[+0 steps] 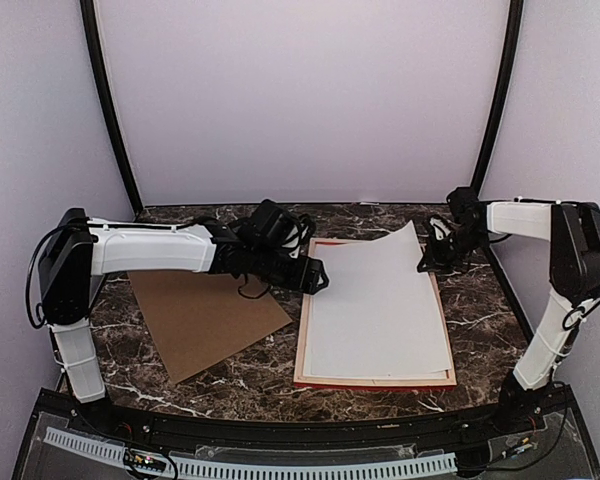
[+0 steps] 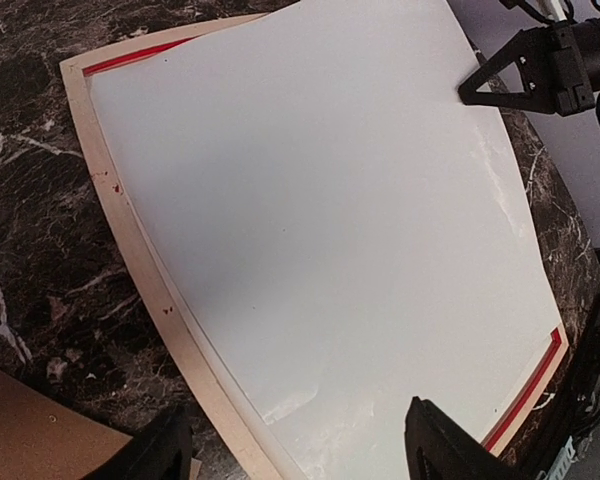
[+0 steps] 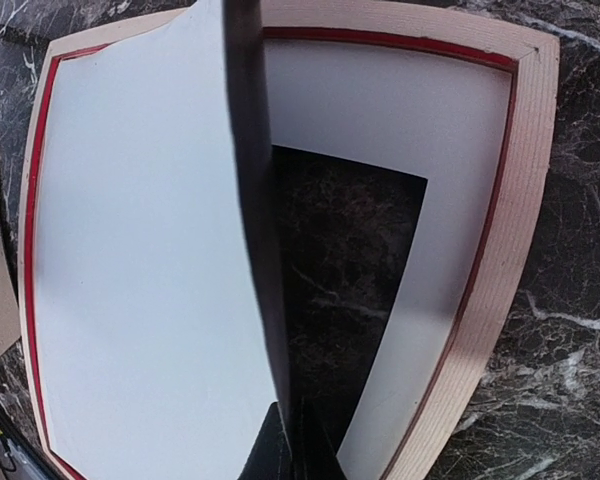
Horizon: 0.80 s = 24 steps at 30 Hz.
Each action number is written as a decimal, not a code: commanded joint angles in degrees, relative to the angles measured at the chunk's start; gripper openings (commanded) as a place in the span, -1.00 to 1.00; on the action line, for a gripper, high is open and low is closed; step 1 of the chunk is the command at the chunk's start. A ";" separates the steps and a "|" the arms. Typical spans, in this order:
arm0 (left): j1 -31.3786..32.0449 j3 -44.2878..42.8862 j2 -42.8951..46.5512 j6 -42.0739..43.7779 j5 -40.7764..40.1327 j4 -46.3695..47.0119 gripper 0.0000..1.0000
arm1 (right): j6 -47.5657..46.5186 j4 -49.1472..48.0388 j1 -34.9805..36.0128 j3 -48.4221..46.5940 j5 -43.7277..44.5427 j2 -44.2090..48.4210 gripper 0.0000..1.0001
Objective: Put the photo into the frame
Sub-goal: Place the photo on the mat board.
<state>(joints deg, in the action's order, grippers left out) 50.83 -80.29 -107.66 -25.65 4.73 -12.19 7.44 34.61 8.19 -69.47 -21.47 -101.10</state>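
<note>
The frame [image 1: 302,350] lies face down on the marble table, pale wood up and red showing at its inner edge [image 2: 130,230] [image 3: 510,230]. The photo [image 1: 375,300] rests over it with its white back up [image 2: 330,230]. My right gripper [image 1: 425,265] [image 3: 295,440] is shut on the photo's far right edge and holds that side raised, so the dark printed side [image 3: 250,200] shows edge-on. My left gripper [image 1: 318,280] [image 2: 300,440] hovers open over the photo's far left part, with one finger past the frame's left rail and nothing held.
A white-grey mat [image 3: 450,250] sits inside the frame under the lifted photo, and the marble shows through its window. The brown backing board [image 1: 205,315] [image 2: 20,430] lies flat left of the frame, under the left arm. Straight black posts stand at the back.
</note>
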 commanded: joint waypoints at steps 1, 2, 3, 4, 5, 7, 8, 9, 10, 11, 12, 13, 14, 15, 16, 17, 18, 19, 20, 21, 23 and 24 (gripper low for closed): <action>-0.62 -0.57 3.37 0.52 -1.33 -1.94 0.52 | 2.29 -3.78 -0.14 1.11 -1.03 -0.27 -1.00; -0.68 -0.57 3.34 0.52 -1.32 -2.03 0.52 | 2.78 -4.14 -0.14 1.35 -0.82 -0.24 -1.00; -0.75 -0.57 3.34 0.51 -1.37 -2.16 0.52 | 3.17 -4.38 -0.17 1.54 -0.63 -0.24 -1.00; -0.76 -0.57 3.35 0.51 -1.43 -2.19 0.52 | 3.45 -4.52 -0.14 1.64 -0.45 -0.16 -1.00; -0.79 -0.57 3.34 0.47 -1.47 -2.29 0.53 | 3.68 -4.62 -0.18 1.66 -0.25 -0.11 -1.00; -0.88 -0.57 3.41 0.46 -1.60 -2.37 0.53 | 4.10 -4.79 -0.24 1.58 0.20 0.00 -1.00; -0.85 -0.57 3.42 0.43 -1.67 -2.39 0.53 | 4.27 -4.81 -0.26 1.47 0.27 0.02 -1.00; -0.87 -0.61 3.42 0.43 -1.73 -2.53 0.53 | 4.51 -4.89 -0.27 1.38 0.29 0.09 -1.00; -0.89 -0.59 3.42 0.43 -1.73 -2.56 0.53 | 4.65 -4.98 -0.28 1.23 0.34 0.15 -1.00; -0.95 -0.57 3.42 0.42 -1.81 -2.62 0.53 | 4.91 -5.03 -0.34 1.19 0.30 0.21 -1.00; -0.97 -0.57 3.42 0.47 -1.82 -2.64 0.53 | 5.01 -5.07 -0.38 1.11 0.41 0.26 -1.00; -0.97 -0.57 3.46 0.44 -1.87 -2.75 0.53 | 5.16 -5.03 -0.44 1.08 0.47 0.33 -1.00; -1.02 -0.61 3.44 0.43 -1.91 -2.82 0.53 | 5.21 -5.03 -0.47 1.03 0.47 0.43 -1.00; -1.11 -0.58 3.47 0.43 -1.96 -2.83 0.54 | 5.27 -4.87 -0.45 1.07 0.55 0.64 -1.00; -1.10 -0.57 3.49 0.43 -2.04 -2.91 0.53 | 5.30 -4.86 -0.50 1.17 0.54 0.76 -1.00; -1.09 -0.61 3.50 0.42 -2.07 -2.92 0.53 | 5.37 -4.75 -0.56 1.32 0.82 1.03 -1.00; -1.19 -0.58 3.50 0.42 -2.13 -3.06 0.53 | 5.39 -4.60 -0.58 1.54 1.08 1.44 -1.00; -1.23 -0.57 3.57 0.47 -2.25 -3.08 0.53 | 5.39 -4.56 -0.69 1.80 1.26 1.84 -1.00; -1.29 -0.57 3.63 0.45 -2.35 -3.23 0.54 | 5.39 -4.55 -0.79 2.06 1.34 2.26 -1.00; -1.32 -0.61 3.71 0.43 -2.44 -3.30 0.54 | 5.48 -4.46 -0.88 2.32 1.35 2.60 -1.00; -1.47 -0.58 3.87 0.43 -2.86 -3.54 0.55 | 5.40 -4.37 -0.89 2.57 1.14 2.94 -1.00; -1.53 -0.57 3.95 0.42 -3.28 -3.72 0.55 | 5.39 -4.35 -0.89 2.71 0.97 2.93 -1.00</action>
<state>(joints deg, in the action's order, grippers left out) 49.89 -80.29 -107.66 -25.67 2.96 -13.74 12.34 31.83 7.90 -67.59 -20.93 -100.57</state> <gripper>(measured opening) 0.771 0.004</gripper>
